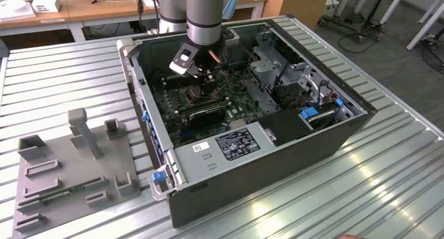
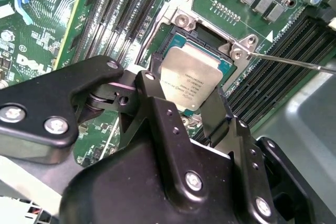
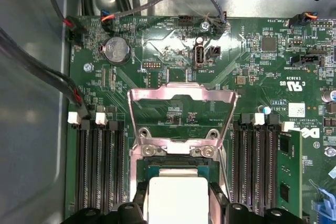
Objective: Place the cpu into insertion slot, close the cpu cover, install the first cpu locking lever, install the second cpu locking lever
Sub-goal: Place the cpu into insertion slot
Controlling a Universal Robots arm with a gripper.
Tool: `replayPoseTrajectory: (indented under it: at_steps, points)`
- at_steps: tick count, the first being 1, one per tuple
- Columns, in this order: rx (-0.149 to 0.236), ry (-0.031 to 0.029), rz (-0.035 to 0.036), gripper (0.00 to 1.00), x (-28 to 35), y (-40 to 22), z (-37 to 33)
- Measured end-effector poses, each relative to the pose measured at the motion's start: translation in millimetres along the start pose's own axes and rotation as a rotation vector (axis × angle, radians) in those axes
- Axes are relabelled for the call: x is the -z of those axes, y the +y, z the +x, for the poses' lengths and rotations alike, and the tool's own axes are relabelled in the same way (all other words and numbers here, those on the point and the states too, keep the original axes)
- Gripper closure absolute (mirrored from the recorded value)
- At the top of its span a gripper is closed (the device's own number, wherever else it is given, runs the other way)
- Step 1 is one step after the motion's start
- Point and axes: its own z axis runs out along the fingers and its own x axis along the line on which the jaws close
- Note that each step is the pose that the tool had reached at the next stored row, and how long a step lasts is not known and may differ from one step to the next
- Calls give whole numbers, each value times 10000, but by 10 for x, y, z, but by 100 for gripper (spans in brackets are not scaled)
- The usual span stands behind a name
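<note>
Green motherboard (image 3: 157, 40) backdrop, end effector (image 2: 185, 87) pinching cpu (image 2: 191, 72) at insertion slot (image 2: 202, 38), cpu cover (image 3: 181, 95) raised

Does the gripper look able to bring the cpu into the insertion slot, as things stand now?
Probably yes: the cpu cover stands swung open, clear of the insertion slot, and the gripper holds the cpu right at it.
</note>
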Motion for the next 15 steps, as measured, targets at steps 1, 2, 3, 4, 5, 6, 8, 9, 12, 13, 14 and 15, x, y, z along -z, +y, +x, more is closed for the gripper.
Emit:
replayPoseTrajectory:
  at_steps: [1,2,3,4,5,6,8,9,12,13,14,15]
  points:
    - [2,1,0,46,0,0,0]
    - [4,1,1,46,0,0,0]
    - [4,1,1,46,-1,0,0]
    - [5,3,-1,46,-4,1,0]
    - [4,5,-2,46,-9,1,1]
    - [4,3,-1,46,-14,1,0]
    - [4,1,1,46,-29,0,0]
    - [4,2,0,46,-38,0,0]
    - [6,-1,1,46,-49,0,0]
    - [6,-1,2,46,-49,0,0]
    - [5,2,-1,46,-51,0,3]
    - [4,3,0,46,-51,0,5]
